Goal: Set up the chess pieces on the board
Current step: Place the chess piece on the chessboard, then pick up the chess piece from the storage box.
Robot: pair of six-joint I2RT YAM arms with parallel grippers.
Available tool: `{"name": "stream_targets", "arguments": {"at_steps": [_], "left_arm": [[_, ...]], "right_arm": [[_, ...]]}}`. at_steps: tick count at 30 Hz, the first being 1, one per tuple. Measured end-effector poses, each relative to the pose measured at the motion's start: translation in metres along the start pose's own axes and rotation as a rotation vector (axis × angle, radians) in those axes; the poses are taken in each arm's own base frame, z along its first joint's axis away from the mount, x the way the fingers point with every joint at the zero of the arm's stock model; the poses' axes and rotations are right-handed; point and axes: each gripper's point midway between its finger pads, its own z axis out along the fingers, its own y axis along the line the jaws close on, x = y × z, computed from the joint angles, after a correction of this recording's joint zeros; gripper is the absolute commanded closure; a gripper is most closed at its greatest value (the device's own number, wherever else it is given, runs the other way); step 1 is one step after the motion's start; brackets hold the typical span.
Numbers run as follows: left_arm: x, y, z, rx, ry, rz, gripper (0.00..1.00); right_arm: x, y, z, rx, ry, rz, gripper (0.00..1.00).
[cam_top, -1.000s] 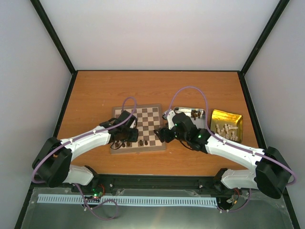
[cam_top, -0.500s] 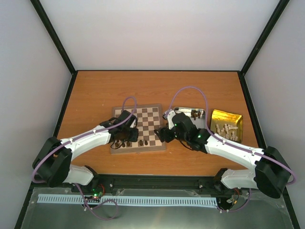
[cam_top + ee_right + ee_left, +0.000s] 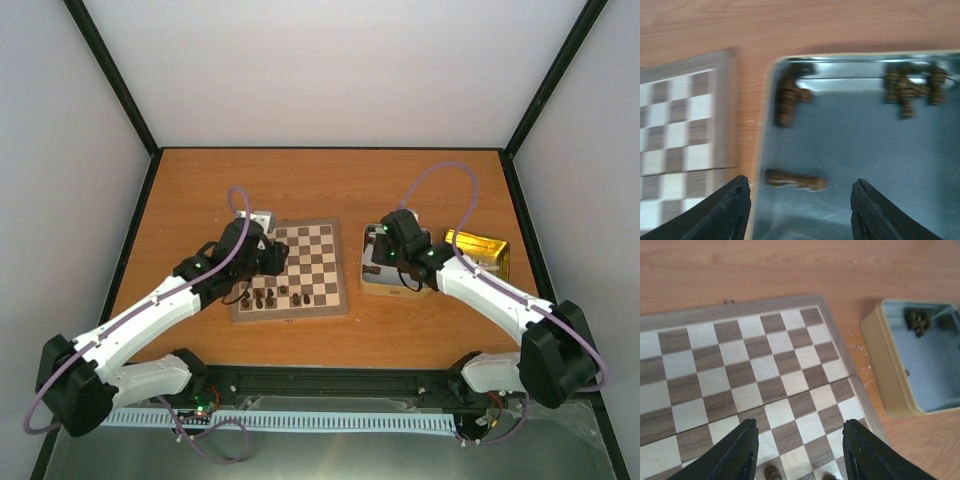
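Note:
The chessboard (image 3: 310, 262) lies mid-table, with several dark brown chess pieces (image 3: 272, 297) standing along its near edge. My left gripper (image 3: 279, 259) hovers open and empty over the board's left part. In the left wrist view it (image 3: 799, 425) spans bare squares, with two piece tops (image 3: 772, 472) just below. My right gripper (image 3: 380, 256) is open over the silver tin (image 3: 372, 282). In the right wrist view it (image 3: 800, 181) straddles a dark piece lying on its side (image 3: 795, 180), without touching it. More dark pieces sit at the tin's far corners (image 3: 787, 100) (image 3: 910, 86).
The gold tin (image 3: 488, 250) stands right of the silver tin, partly behind my right arm. The silver tin's wall (image 3: 880, 365) lies close to the board's right edge (image 3: 727, 110). Bare wooden table surrounds both, with black frame posts at the corners.
My right gripper has swung from the board's right edge back over the silver tin. My left gripper has lifted away from the near rows toward the board's far left.

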Motion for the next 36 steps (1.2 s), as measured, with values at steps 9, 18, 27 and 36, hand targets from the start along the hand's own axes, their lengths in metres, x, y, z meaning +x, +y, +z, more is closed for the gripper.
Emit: {"name": "stream_targets", "arguments": {"at_steps": [9, 18, 27, 36], "left_arm": [[-0.025, -0.005, -0.024, 0.038, -0.139, -0.014, 0.47], [-0.021, -0.003, -0.022, 0.035, -0.131, -0.013, 0.46], [-0.02, -0.003, -0.02, 0.032, -0.126, -0.012, 0.46], [-0.019, -0.002, -0.02, 0.031, -0.126, -0.011, 0.46]], "right_arm": [[0.02, -0.068, 0.046, 0.203, 0.147, 0.101, 0.55], [0.005, -0.102, 0.078, 0.33, 0.171, 0.119, 0.65], [0.006, -0.116, 0.102, 0.379, 0.205, 0.075, 0.68], [0.007, -0.125, 0.112, 0.394, 0.211, 0.047, 0.78]]}}
